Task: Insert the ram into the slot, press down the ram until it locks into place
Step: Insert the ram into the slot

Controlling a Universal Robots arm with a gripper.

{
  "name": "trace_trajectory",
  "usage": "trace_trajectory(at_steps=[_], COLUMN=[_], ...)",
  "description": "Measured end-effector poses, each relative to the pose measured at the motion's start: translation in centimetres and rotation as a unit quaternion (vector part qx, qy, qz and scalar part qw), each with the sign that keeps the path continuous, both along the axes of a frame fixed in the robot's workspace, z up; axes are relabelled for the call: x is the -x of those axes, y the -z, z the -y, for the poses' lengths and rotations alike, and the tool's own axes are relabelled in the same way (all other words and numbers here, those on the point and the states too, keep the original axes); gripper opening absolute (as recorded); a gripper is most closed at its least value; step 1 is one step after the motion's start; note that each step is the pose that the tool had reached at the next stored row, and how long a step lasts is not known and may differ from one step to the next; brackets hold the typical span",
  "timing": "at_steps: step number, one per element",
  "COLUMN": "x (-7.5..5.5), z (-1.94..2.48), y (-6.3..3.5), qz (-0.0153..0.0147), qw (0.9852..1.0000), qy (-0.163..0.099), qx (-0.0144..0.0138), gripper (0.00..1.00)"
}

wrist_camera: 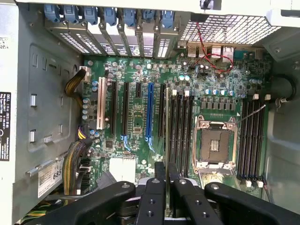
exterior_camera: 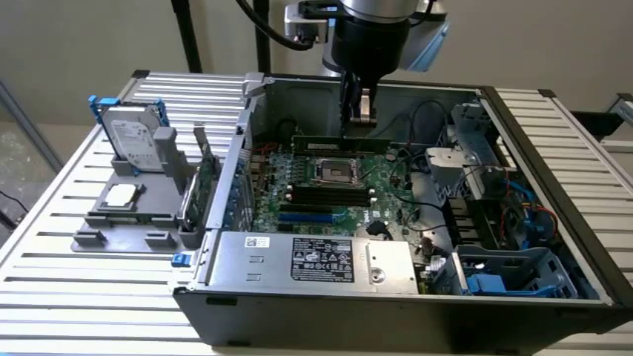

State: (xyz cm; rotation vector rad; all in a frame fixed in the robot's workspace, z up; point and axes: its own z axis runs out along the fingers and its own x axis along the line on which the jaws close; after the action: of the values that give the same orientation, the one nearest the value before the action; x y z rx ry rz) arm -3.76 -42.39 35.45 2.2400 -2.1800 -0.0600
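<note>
My gripper point(exterior_camera: 358, 119) hangs inside the open computer case point(exterior_camera: 554, 185) and is shut on the ram point(exterior_camera: 342, 141), a thin green stick held level above the motherboard point(exterior_camera: 381, 204). In the wrist view the ram point(wrist_camera: 167, 122) shows edge-on as a thin line between my two black fingers point(wrist_camera: 152, 194), with the gripper point(wrist_camera: 167, 185) closed around it. The stick runs parallel to the black memory slots point(wrist_camera: 180, 131) and hovers over the edge of that bank, beside the empty processor socket point(wrist_camera: 213, 143). The same slots point(exterior_camera: 327, 196) lie on the near side of the socket point(exterior_camera: 336, 170). The ram touches no slot.
A second bank of slots point(wrist_camera: 251, 140) lies past the socket. Long expansion slots point(wrist_camera: 150, 112) and cable bundles point(wrist_camera: 77, 164) sit near the first bank. The power supply point(exterior_camera: 311, 259) and drive cage point(exterior_camera: 465, 152) crowd the case. A grey fixture point(exterior_camera: 133, 215) outside holds a hard drive point(exterior_camera: 133, 141) and an upright green card point(exterior_camera: 204, 185).
</note>
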Motion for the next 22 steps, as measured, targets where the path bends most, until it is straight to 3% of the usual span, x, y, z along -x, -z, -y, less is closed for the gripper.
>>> trace_trajectory(at_steps=[6,11,15,22], x=[0.0,0.1,0.1,0.1], z=[-0.18,-2.09,-2.94,-3.15], y=[0.10,0.53,1.25,2.52], qz=[0.0004,0.0009,0.0009,0.0009], qw=[1.0000,1.0000,1.0000,1.0000], qy=[0.000,0.000,0.001,0.003], qx=[0.0009,0.0023,0.0037,0.0038], gripper=[0.14,0.14,0.14,0.14])
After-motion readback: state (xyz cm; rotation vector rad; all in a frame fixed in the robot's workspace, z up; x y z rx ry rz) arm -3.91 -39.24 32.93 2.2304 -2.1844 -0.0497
